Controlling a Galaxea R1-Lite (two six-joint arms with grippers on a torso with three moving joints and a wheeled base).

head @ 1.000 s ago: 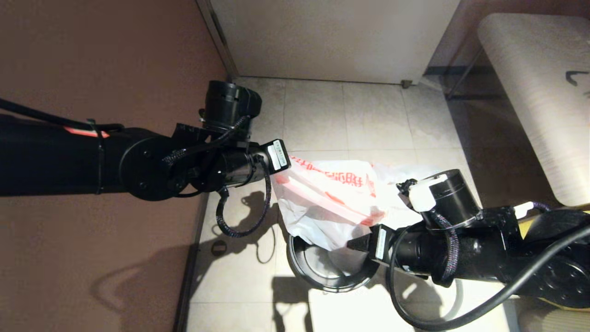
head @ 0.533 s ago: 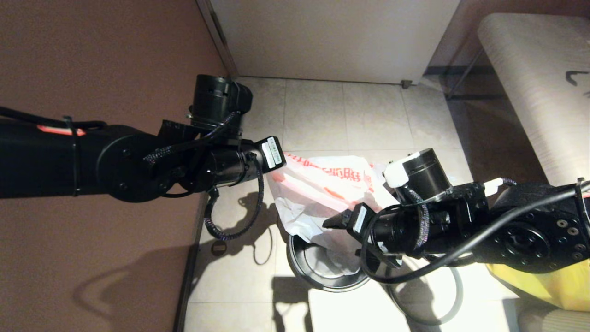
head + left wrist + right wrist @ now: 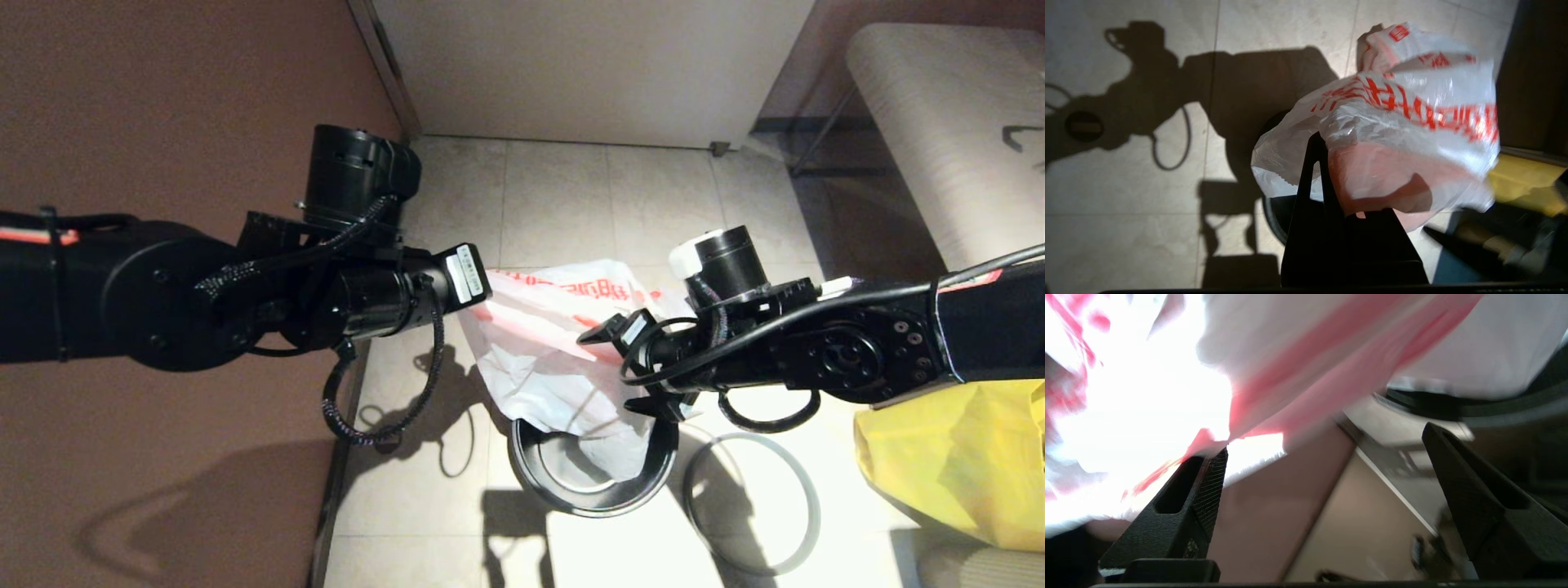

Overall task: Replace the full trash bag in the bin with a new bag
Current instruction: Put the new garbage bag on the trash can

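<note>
The new bag (image 3: 563, 359), thin white plastic with red print and no bottles showing, hangs from my left gripper (image 3: 483, 304), which is shut on its upper edge. Its lower end droops into the round black bin (image 3: 526, 465) on the tiled floor. In the left wrist view the bag (image 3: 1404, 122) drapes over one dark finger (image 3: 1310, 175) above the bin (image 3: 1274, 212). My right gripper (image 3: 624, 371) is open beside the bag's right side; the plastic (image 3: 1310, 355) brushes one fingertip (image 3: 1212, 473). The thin grey hoop (image 3: 816, 510) lies on the floor right of the bin. The full trash bag is out of view.
A big yellow bag (image 3: 955, 457) sits under my right arm at the right. A brown wall (image 3: 163, 98) runs along the left, a pale door (image 3: 588, 65) stands at the back, and a padded bench (image 3: 955, 163) is at the far right. A floor drain (image 3: 388, 438) lies near the wall.
My right gripper has let go of the bag, opened and risen, uncovering the hoop and yellow bag. My left gripper has hardly moved, still holding the bag.
</note>
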